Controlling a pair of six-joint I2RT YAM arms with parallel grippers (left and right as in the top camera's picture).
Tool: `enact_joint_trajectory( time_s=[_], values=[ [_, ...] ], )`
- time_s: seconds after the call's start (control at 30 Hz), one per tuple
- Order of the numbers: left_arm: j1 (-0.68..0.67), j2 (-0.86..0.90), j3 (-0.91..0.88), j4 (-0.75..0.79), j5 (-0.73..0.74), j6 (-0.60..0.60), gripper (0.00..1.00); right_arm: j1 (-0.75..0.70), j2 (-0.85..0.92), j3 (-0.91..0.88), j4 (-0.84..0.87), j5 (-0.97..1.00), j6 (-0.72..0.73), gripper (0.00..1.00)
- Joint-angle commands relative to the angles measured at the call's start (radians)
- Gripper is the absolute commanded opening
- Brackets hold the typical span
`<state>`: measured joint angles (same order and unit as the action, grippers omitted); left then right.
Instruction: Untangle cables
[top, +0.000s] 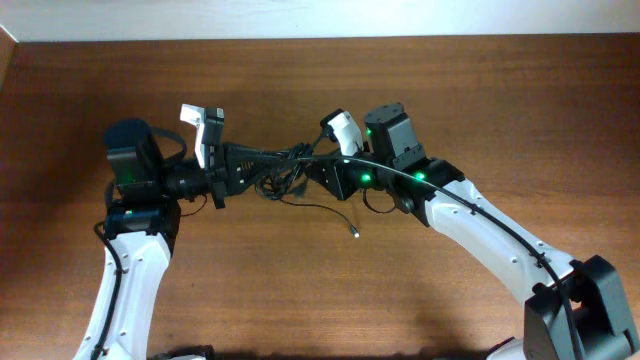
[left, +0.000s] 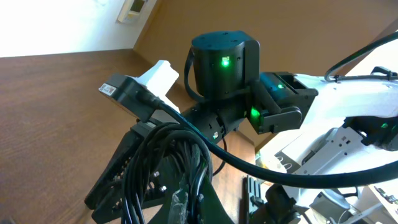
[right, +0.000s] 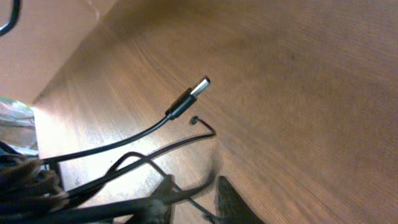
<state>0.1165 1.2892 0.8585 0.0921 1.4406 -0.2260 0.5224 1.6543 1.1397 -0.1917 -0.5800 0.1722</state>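
Left tool (top: 250, 166): closed, clamped on the cables (top: 278, 180).
Right tool (top: 313, 168): at the bundle's opposite side; jaw state cannot be told.
Cables: bunched between both tools, over the bench (top: 300, 300).
Free strand: trails outward, ending in a metal plug (right: 198, 87).

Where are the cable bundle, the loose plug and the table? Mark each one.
bundle (top: 272, 170), overhead view, middle of the tangle.
plug (right: 185, 99), right wrist view, its black body.
table (top: 300, 300), overhead view, bare wood near the front.

White arm links (top: 470, 222), black joints (top: 135, 155), green status lights (top: 368, 178), black wiring (top: 520, 238) alongside.
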Motion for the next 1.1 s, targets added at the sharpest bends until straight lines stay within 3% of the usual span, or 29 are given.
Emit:
enact_joint_trajectory(
  time_s=[0.0,0.1,0.23,0.27,0.3,0.33,0.37,0.43,0.5,0.67,0.73,1.07],
  values=[
    [0.003,-0.015,0.005,0.002,0.028,-0.009,0.00,-0.023,0.000,0.007,-0.035,0.013,0.021,0.34],
    [0.002,-0.015,0.005,0.005,-0.024,-0.008,0.00,-0.129,-0.115,0.007,-0.111,-0.105,0.032,0.46],
    [0.002,-0.015,0.005,0.005,-0.023,-0.007,0.00,-0.163,-0.319,0.007,-0.168,-0.196,0.050,0.50],
    [0.002,-0.015,0.005,0.005,-0.008,0.050,0.00,-0.163,-0.352,0.007,-0.168,-0.199,0.171,0.50],
    [0.002,-0.015,0.005,0.005,0.006,0.134,0.00,-0.163,-0.369,0.007,-0.168,-0.200,0.332,0.43],
    [0.001,-0.015,0.005,0.004,-0.008,0.168,0.00,-0.163,-0.368,0.007,-0.168,-0.229,0.478,0.29],
    [-0.002,-0.015,0.005,0.005,-0.028,0.169,0.00,-0.162,-0.364,0.007,-0.168,-0.240,0.573,0.24],
    [-0.047,-0.016,0.005,0.005,-0.074,0.172,0.00,-0.119,-0.341,0.007,-0.130,-0.217,0.661,0.24],
    [-0.150,-0.016,0.005,0.005,-0.214,0.172,0.00,-0.041,-0.334,0.007,-0.121,-0.095,0.659,0.32],
    [-0.377,-0.059,0.005,-0.091,-0.652,0.224,0.00,0.048,-0.334,0.007,-0.204,0.172,0.700,0.33],
    [-0.421,-0.114,0.005,-0.150,-0.760,0.250,0.00,0.048,-0.334,0.007,-0.286,0.287,0.729,0.33],
    [-0.424,-0.290,0.005,-0.266,-0.693,0.250,0.00,0.047,-0.327,0.007,-0.371,0.470,0.734,0.34]
  ],
)
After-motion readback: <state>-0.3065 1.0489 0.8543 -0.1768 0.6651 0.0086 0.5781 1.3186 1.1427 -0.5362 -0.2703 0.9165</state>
